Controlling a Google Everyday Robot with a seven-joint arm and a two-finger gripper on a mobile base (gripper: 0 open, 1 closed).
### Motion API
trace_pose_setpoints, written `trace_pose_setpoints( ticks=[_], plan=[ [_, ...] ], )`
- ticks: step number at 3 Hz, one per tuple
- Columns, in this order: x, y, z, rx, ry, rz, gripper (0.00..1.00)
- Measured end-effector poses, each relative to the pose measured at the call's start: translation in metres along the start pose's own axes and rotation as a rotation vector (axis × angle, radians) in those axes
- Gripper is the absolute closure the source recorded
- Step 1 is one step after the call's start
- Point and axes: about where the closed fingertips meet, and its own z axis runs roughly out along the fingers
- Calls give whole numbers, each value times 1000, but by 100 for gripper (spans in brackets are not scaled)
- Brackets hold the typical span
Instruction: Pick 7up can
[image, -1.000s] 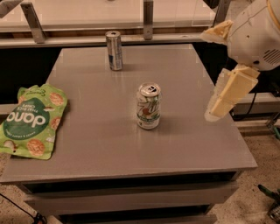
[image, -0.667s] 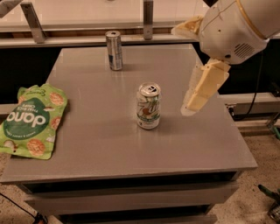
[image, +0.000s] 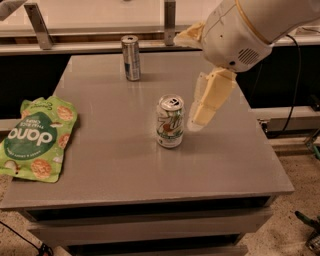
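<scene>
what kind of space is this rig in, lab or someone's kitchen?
Probably a lab or office test area, not a home: a grey table with drawers holding the 7up can, a slim can and a snack bag, plus a loose cable alongside. The hand hangs close beside the 7up can.

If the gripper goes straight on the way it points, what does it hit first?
Probably the table just beside the 7up can; the gripper points down-left and might clip the can. Depth is unclear.
</scene>
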Motion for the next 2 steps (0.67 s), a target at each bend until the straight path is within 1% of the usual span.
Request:
trace_pose_setpoints(
  ticks=[1, 2],
  plan=[
    [8, -2, 10, -21, -64, 36, 0],
    [20, 1, 34, -71, -181, 101, 0]
  ],
)
